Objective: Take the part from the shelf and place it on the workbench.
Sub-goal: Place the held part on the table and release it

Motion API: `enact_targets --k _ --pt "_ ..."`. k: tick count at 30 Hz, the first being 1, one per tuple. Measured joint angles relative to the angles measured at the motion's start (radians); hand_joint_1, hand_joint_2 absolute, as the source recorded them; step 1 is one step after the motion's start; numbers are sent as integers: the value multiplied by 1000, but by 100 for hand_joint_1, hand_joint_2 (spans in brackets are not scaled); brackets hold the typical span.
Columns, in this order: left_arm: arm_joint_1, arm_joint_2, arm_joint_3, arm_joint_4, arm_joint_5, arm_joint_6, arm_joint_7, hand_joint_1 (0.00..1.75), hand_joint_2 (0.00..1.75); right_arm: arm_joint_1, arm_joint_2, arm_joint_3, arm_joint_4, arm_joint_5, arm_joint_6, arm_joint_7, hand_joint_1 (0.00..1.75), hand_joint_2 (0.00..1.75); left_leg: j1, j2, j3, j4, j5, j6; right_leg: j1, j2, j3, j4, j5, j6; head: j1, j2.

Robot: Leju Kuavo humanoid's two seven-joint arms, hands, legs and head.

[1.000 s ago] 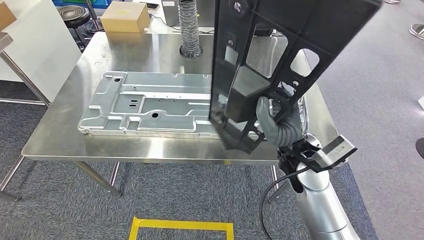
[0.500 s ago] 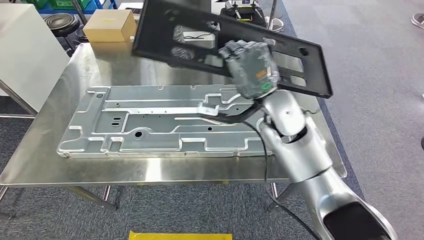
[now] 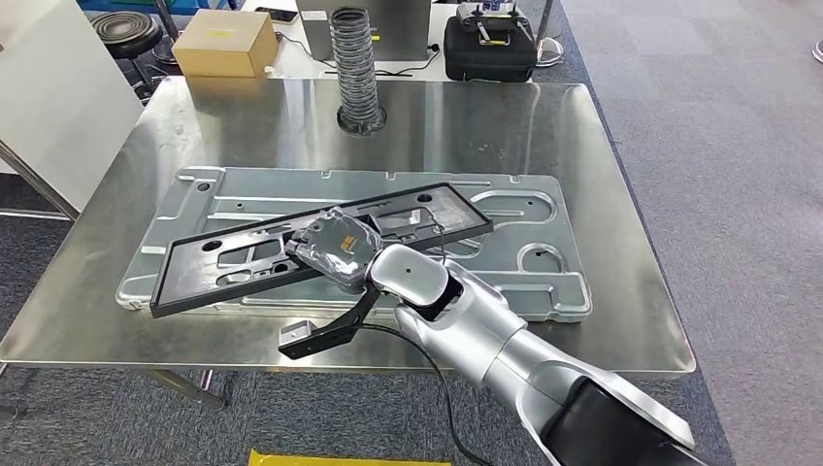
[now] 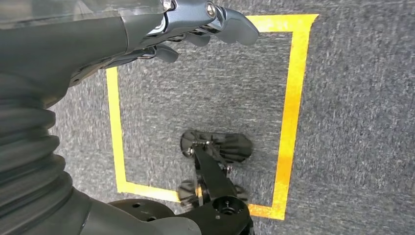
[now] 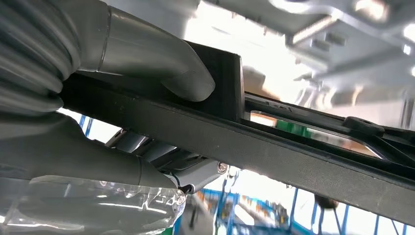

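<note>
The right hand (image 3: 335,248) grips the flat black plastic frame part (image 3: 243,254), fingers clamped on its rail, holding it above the stamped grey metal panel (image 3: 543,262) on the steel surface (image 3: 621,175). The left hand (image 4: 195,24) hangs with fingers apart, holding nothing. Risk: releasing unevenly may let the frame slide off the panel's ribs.

- Right arm (image 3: 505,340) — silver, rounded shells that turn black at the near end.
- A thin black cable (image 3: 442,379) runs along its underside.
- Right hand (image 3: 335,248) — grey back under clear plastic wrap, with an orange marking.
- A black bracket (image 3: 325,333) sticks out beside the wrist.
- Left hand (image 4: 195,29) — dark grey, with a ribbed bellows cuff (image 4: 29,161), silver screws at the finger bases and rounded grey fingertips.
- In the right wrist view, a thick smooth grey thumb (image 5: 156,54).
</note>
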Motion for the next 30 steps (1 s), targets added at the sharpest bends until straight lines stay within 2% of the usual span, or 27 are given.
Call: enact_targets --k 1,2,4,6,7,8,10,11,12,13,14,15,16,17,18,20,22,23,24,26,27,28,29,30 --pt "-1 0 -3 0 0 -3 -2 0 175 -1 6 7 23 -12 -2 0 175 175 -1 0 4 1 -4 -4 3 -1 29 -65 28 -5 -1 0" --pt "-1 0 -5 0 0 -6 -6 0 175 -1 10 12 44 -21 -6 1 175 175 -2 0 6 1 -8 -8 6 -1 48 -107 41 -9 -1 0" --pt "-1 0 -13 0 0 -11 -15 0 175 -1 14 18 87 -32 -14 8 175 175 -3 1 9 -1 -11 -18 12 -1 55 -125 42 -17 -3 0" --pt "-1 0 -22 0 0 -16 -28 0 175 -1 15 22 124 -37 -17 21 175 175 -3 4 9 2 -19 -28 8 -1 63 -135 43 -26 -3 0" --pt "-1 1 -26 0 0 -18 -35 0 175 -2 15 22 140 -39 -16 27 175 175 -4 6 2 21 -33 -31 5 -1 69 -142 45 -31 -3 0" --pt "-1 2 -29 0 1 -21 -42 0 175 -3 16 23 154 -40 -15 34 175 175 -4 8 -17 63 -57 -34 3 -2 74 -148 46 -35 -4 0" --pt "0 4 -33 0 5 -27 -55 0 175 -4 16 24 183 -40 -10 49 175 175 -3 9 -83 200 -117 -38 4 -2 78 -149 44 -41 -4 0" --pt "1 4 -35 0 8 -29 -60 0 175 -4 15 24 196 -38 -3 60 175 175 -2 9 -118 263 -137 -41 4 -2 79 -149 43 -42 -4 0" --pt "2 5 -38 0 11 -31 -66 0 175 -3 15 24 209 -35 8 74 175 175 -2 9 -138 294 -137 -42 5 -1 80 -147 41 -42 -4 0" --pt "3 6 -41 0 14 -32 -70 0 175 -3 14 24 220 -32 23 90 131 131 0 9 -138 284 -117 -43 4 0 80 -145 38 -41 -4 0" --pt "3 7 -43 0 16 -32 -73 0 175 -5 13 24 229 -28 38 106 87 87 1 10 -116 233 -82 -43 4 1 82 -141 35 -39 -4 0" --pt "3 8 -46 0 19 -32 -75 0 175 -9 13 24 236 -25 54 120 44 44 3 10 -82 156 -43 -43 3 2 83 -135 30 -35 -4 0" --pt "2 9 -47 0 21 -30 -77 0 175 -15 13 24 243 -24 68 132 0 0 3 9 -49 89 -17 -40 4 3 82 -129 25 -31 -4 0" --pt "1 9 -48 0 25 -27 -79 0 175 -22 13 23 250 -24 81 140 0 0 2 8 -26 42 -2 -36 6 5 82 -124 21 -26 -4 0" --pt "1 9 -49 0 28 -23 -80 0 175 -27 13 21 257 -24 93 145 0 0 1 7 -15 18 1 -31 7 6 81 -120 18 -22 -4 0" --pt "2 9 -50 0 33 -17 -80 0 175 -33 13 15 268 -30 108 147 0 0 -1 6 -14 17 -2 -19 9 7 81 -120 17 -12 -3 0" --pt "3 9 -52 0 34 -16 -80 0 87 -37 13 3 274 -45 111 136 0 0 2 7 -12 13 1 -7 7 6 75 -104 4 -2 -3 0" --pt "3 9 -52 0 34 -16 -81 0 44 -39 13 -4 276 -55 111 128 0 0 4 8 -12 11 3 -2 5 5 61 -73 -17 4 -2 0" --pt "2 8 -52 0 34 -16 -82 0 0 -40 13 -12 278 -68 111 117 0 0 4 9 -12 10 3 2 3 3 36 -17 -48 8 0 0" --pt "3 8 -53 0 36 -16 -84 0 0 -38 12 -31 280 -114 113 78 0 0 3 10 -12 11 3 6 0 2 -32 127 -112 15 1 0" --pt "3 8 -53 0 40 -17 -84 0 0 -33 11 -45 279 -156 121 43 0 0 3 10 -12 11 2 6 -1 2 -56 175 -125 16 1 0" --pt "4 8 -53 0 45 -19 -85 0 0 -27 10 -63 276 -212 135 -2 0 0 3 10 -12 12 2 6 -1 1 -61 182 -116 16 1 0" --pt "4 8 -53 0 50 -21 -87 0 0 -20 9 -88 269 -282 156 -54 0 0 3 9 -11 12 1 6 -1 1 -45 146 -89 13 1 0" --pt "4 8 -53 0 56 -23 -89 0 0 -14 9 -116 258 -358 180 -103 0 0 2 8 -10 13 0 4 0 1 -12 75 -50 9 1 0"
